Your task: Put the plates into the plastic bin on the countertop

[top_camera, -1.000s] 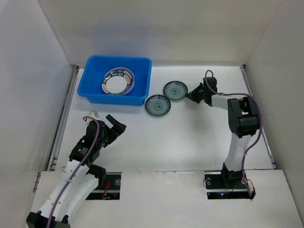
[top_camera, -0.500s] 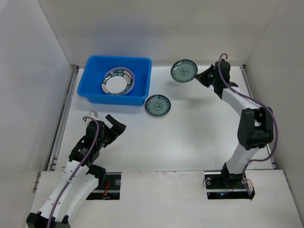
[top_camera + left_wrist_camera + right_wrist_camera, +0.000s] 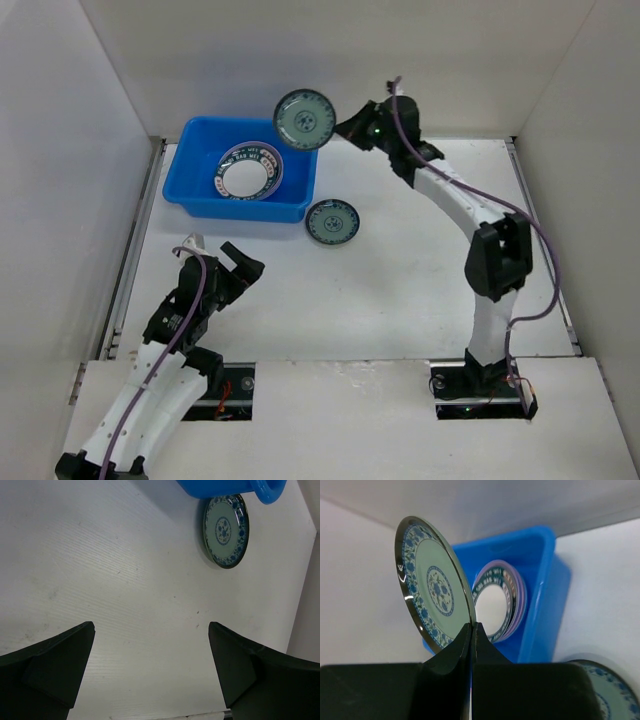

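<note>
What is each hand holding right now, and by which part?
The right hand pinches a small teal patterned plate by its rim, in the air by the blue bin. The left hand is open, holding nothing.

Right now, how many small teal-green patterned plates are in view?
2. The right gripper holds one plate above the plastic bin's right end. The other plate lies on the countertop beside that bin. The stack inside could hide more.

Top view: high behind the near edge, looking down on the bin (image 3: 240, 208) and the plate (image 3: 332, 222) beside it; left wrist: low, facing both from well apart; right wrist: close above the bin, both in view too.
</note>
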### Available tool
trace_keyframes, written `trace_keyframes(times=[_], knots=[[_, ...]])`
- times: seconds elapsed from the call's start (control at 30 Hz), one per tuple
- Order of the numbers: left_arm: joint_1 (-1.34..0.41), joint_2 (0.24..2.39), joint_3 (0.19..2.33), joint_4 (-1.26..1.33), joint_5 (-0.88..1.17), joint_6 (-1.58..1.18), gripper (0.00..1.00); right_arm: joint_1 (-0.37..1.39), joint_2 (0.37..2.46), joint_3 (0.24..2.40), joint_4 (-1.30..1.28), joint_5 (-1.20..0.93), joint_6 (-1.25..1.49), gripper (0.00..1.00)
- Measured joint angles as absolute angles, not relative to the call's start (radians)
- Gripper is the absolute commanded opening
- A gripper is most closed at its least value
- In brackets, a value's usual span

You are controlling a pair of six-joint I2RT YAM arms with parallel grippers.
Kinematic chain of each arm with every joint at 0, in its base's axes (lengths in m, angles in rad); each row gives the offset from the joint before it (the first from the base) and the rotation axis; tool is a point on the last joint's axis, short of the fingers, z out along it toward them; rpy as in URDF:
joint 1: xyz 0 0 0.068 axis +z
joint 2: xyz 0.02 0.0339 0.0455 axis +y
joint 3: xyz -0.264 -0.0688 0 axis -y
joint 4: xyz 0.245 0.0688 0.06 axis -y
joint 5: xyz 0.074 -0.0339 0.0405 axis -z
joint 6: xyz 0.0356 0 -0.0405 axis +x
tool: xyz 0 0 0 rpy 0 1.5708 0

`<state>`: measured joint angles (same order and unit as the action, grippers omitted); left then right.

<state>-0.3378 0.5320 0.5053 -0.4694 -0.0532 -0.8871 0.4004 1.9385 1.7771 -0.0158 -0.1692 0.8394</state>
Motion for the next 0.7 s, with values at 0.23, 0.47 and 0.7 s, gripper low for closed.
trace_keyframes(times=[0.23, 0.47, 0.7], knots=[[-0.343, 0.482, 0.505, -0.477, -0.053, -0.887, 1.0, 0.529, 2.17, 1.899, -0.051, -0.188, 0.741, 0.0], [-0.347, 0.467, 0.505, -0.486, -0.053, -0.886, 1.0, 0.559, 2.237, 1.917, -0.097, -0.188, 0.641, 0.03], [-0.347, 0.461, 0.505, -0.492, -0.053, -0.881, 1.0, 0.575, 2.237, 1.938, -0.102, -0.168, 0.565, 0.17]])
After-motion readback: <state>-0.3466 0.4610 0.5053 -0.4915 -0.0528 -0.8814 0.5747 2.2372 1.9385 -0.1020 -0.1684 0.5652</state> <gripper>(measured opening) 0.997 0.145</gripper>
